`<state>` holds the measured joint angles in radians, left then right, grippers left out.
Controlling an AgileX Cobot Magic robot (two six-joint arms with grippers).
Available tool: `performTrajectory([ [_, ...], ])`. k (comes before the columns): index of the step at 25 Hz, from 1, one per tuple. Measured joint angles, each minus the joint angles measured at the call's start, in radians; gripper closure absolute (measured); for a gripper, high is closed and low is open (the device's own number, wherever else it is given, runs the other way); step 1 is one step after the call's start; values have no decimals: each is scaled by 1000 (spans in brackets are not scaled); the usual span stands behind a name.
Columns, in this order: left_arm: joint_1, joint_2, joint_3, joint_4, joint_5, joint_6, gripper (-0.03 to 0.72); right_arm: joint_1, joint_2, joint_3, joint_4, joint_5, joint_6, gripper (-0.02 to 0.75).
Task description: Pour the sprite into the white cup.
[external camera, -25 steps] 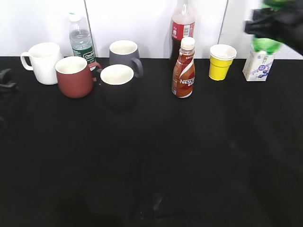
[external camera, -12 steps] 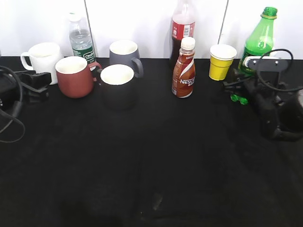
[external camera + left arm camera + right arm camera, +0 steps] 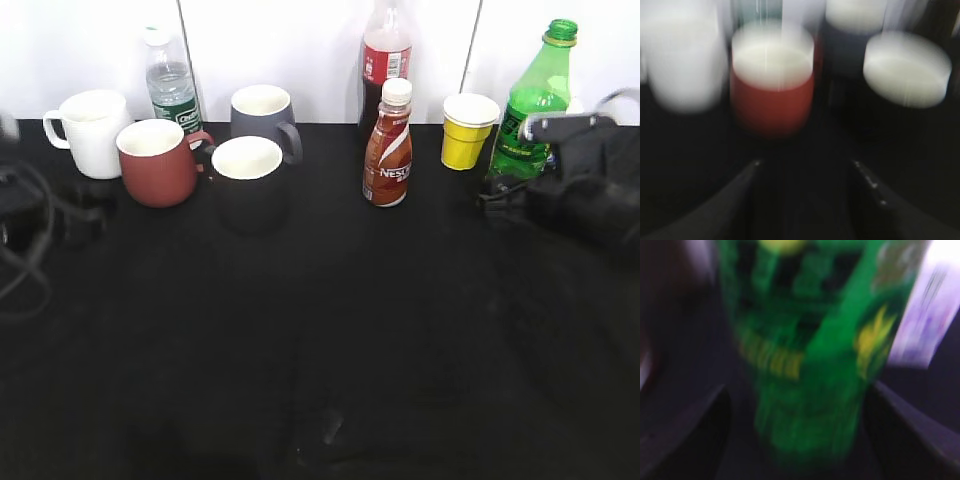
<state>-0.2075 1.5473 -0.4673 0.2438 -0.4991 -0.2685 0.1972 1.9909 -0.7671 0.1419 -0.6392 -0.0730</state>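
Black table (image 3: pixel 330 330). Right gripper (image 3: pixel 510 190) wide apart around sprite (image 3: pixel 530 110), not clamped; left gripper (image 3: pixel 805 200) spread, empty. Risk: toppling bottle, far from white cup (image 3: pixel 92 132).

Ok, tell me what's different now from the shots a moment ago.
The right gripper has lowered and opened around the sprite, which now fills its wrist view, blurred; a grasp isn't clear. The left gripper has slid right, toward the white cup, jaws open. The mugs and other bottles haven't moved.
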Motion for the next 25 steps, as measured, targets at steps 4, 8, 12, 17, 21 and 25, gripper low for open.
performTrajectory([
  [4,-111,-70,-155,-51,792,-9,256,0,-274,-91,9,972,30,149],
  [8,-171,-84,-290,-167,1391,38,256,0,-385,-114,-1,1414,34,149],
  [12,-173,-384,-292,-264,1679,77,256,0,-690,-112,-56,1685,55,149],
  [17,-174,-1128,-297,-281,1715,85,256,0,-1375,-55,-180,1748,144,150],
  [21,-174,-1430,-263,-234,1723,131,256,0,-1705,111,-214,1791,145,150],
  [25,-174,-1452,-101,-231,1601,163,256,0,-1822,249,-214,1737,131,150],
])
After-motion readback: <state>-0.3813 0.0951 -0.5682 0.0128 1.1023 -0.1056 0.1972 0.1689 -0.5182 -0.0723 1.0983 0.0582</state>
